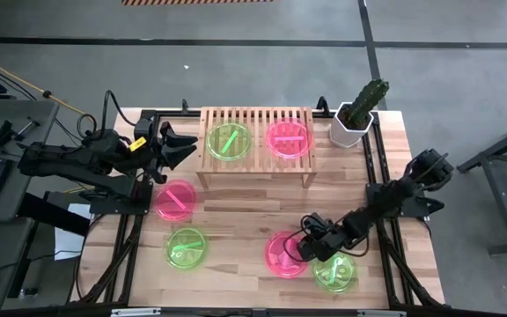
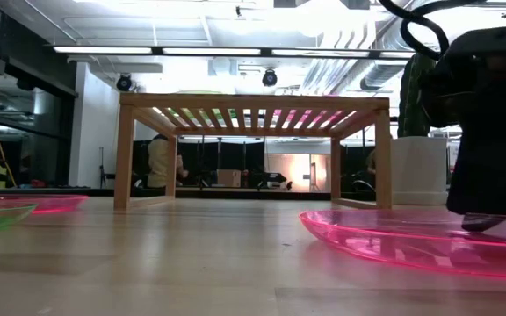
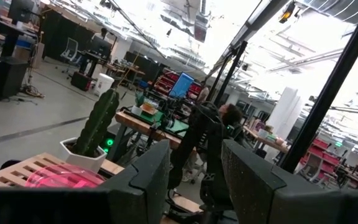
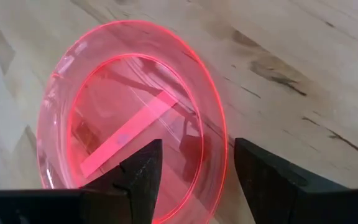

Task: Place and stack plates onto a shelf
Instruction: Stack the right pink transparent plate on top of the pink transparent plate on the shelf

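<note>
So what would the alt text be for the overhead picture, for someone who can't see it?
The right gripper hangs open over a pink plate on the table. The shelf holds one green plate and one pink.

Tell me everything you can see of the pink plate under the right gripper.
The pink plate is small, round and translucent, plastic by its look, with a raised rim and one paler stripe across its well. It lies flat and upright on the plank tabletop near the front edge, right of centre, next to a green plate; whether they touch I cannot tell. The right gripper hangs low over its rim, jaws open astride that edge. Whether they touch the plate is unclear.
</note>
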`<state>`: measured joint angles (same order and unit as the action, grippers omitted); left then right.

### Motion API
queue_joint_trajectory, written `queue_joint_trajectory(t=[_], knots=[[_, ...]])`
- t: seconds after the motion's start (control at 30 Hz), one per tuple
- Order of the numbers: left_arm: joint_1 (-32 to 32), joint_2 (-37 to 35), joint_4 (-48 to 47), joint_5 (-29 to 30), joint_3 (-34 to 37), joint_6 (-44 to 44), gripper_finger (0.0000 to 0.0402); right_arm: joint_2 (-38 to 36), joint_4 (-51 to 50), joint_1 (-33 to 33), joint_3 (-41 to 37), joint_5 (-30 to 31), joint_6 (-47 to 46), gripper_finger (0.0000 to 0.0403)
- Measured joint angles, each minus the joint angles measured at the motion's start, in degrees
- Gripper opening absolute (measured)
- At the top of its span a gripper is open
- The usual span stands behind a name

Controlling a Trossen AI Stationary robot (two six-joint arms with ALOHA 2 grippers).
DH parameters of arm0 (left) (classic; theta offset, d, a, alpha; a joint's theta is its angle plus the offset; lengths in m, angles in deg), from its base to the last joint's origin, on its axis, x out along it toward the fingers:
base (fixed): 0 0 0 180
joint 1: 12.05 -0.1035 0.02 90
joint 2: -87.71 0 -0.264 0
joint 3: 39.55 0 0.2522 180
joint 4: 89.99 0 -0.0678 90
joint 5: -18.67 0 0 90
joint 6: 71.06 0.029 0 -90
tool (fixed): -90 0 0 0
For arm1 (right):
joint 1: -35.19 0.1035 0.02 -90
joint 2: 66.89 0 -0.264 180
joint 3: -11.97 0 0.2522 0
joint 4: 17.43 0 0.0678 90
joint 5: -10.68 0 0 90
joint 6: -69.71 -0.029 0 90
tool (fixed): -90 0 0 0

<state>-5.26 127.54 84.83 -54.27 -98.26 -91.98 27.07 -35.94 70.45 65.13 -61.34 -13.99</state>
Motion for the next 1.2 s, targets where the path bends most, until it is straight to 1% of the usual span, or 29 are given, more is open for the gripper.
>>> queue_joint_trajectory(t=[0.1,0.17,0.27,0.3,0.33,0.43,0.53,0.6,0.7,0.83,0.9,1.0,1.1,1.2], knots=[[0.0,0.0,-0.3,0.0,0.0,0.0,0.0138,0.1,-0.4,0.0,0.0,0.1,-1.5,0.0162],[0.0,0.0,-0.3,0.0,0.0,0.0,0.0138,0.1,-1.4,0.0,0.0,0.1,-3.1,0.0122],[0.0,0.0,-0.3,0.0,0.0,0.0,0.0138,0.1,-3.1,0.0,0.0,0.1,-5.8,0.0044],[0.0,0.0,-0.4,0.0,0.0,0.0,0.0138,0.1,-3.3,0.0,0.0,0.1,-6.5,0.0023],[0.0,0.0,-0.5,0.0,0.0,0.0,0.0138,0.1,-3.3,-0.2,0.0,0.1,-7.0,0.0012],[0.0,0.0,-1.2,0.0,0.0,0.1,0.0138,0.0,-2.3,-0.9,-0.1,-1.1,-7.8,0.0018],[0.0,0.0,-1.3,0.0,0.0,0.1,0.0138,-0.3,0.3,-1.8,-0.2,-2.6,-7.3,0.0004],[0.0,0.0,-1.3,0.0,0.0,0.1,0.0138,-1.1,3.2,-2.6,-0.2,-3.3,-6.0,0.0004],[0.0,0.0,-1.3,0.0,0.0,0.1,0.0138,-3.4,7.5,-4.3,-0.2,-3.8,-2.0,0.0001],[0.0,0.0,-1.4,0.1,0.0,0.1,0.0138,-6.4,12.3,-7.1,-0.2,-6.6,4.3,0.0],[0.0,0.0,-1.4,0.1,0.0,0.0,0.0138,-7.6,12.7,-8.4,-0.2,-8.1,6.3,0.0],[0.0,0.0,-1.4,0.0,0.0,0.0,0.0138,-8.5,10.2,-9.4,-0.2,-9.1,6.0,0.0001],[0.0,0.0,-1.4,-0.2,0.0,-0.8,0.0138,-8.5,9.8,-8.9,-0.2,-9.3,4.5,0.0007],[0.0,0.0,-1.5,-0.3,0.0,-1.4,0.0138,-7.8,9.7,-7.4,-0.2,-9.1,4.2,0.0025]])
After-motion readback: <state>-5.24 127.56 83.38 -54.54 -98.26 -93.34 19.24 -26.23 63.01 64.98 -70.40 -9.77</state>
